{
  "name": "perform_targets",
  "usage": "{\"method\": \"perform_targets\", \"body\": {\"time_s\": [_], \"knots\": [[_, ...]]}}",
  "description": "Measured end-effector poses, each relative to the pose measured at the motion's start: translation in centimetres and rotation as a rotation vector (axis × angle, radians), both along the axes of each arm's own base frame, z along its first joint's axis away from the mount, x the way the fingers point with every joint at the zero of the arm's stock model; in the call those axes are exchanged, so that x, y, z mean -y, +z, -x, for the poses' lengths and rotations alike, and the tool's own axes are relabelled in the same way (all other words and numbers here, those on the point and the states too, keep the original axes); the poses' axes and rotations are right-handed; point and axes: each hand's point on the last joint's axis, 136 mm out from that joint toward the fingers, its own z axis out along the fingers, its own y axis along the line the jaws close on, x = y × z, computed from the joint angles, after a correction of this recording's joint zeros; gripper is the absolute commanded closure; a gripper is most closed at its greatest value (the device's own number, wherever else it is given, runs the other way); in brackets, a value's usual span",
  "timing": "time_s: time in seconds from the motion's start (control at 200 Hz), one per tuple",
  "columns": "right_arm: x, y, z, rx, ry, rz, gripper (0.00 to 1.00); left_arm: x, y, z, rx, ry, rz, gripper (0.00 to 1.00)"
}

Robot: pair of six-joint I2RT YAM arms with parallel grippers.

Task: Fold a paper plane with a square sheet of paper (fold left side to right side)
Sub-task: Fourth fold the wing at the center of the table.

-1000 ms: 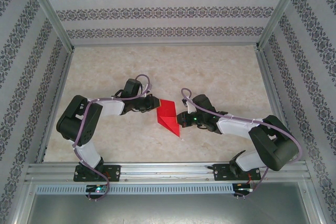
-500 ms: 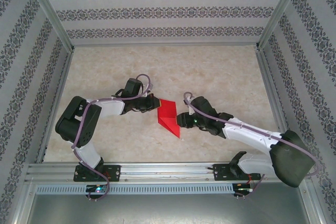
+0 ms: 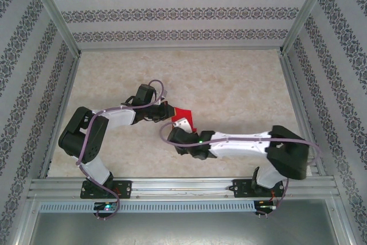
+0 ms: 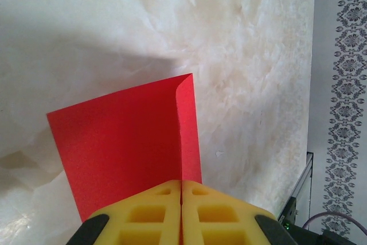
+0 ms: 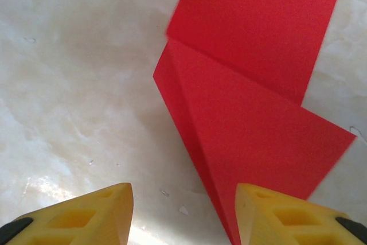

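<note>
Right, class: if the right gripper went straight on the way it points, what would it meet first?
The red paper, lying just ahead of the open right gripper in its wrist view. Depth is unclear, so it might touch the table beside the paper first.

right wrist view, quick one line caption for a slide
Right arm's jaws open, poised above the folded red paper on the pale marbled table.

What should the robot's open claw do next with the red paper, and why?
Probably lower the right claw and close it on the near edge of the red paper. It is open, holding nothing, with the folded paper right in front, while the left claw is shut on the paper, steadying it.
</note>
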Motion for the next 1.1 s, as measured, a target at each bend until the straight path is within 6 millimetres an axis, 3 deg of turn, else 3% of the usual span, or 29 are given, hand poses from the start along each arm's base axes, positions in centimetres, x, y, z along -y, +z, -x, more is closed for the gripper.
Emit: {"method": "perform_targets", "body": {"time_s": [0.135,0.575,1.099], "knots": [[-0.4,-1.2,-0.3,0.028,-0.022,0.092,0.49,0.1,0.0,0.1,-0.003,-0.003,-0.002,0.93],[2.0,-2.5,-1.0,0.082,-0.094,0.228,0.53,0.1,-0.2,0.3,-0.012,-0.004,-0.008,0.93],[2.2,-3.2,-1.0,0.074,-0.101,0.257,0.77,0.1,0.0,0.2,-0.010,-0.004,-0.008,0.93]]}}
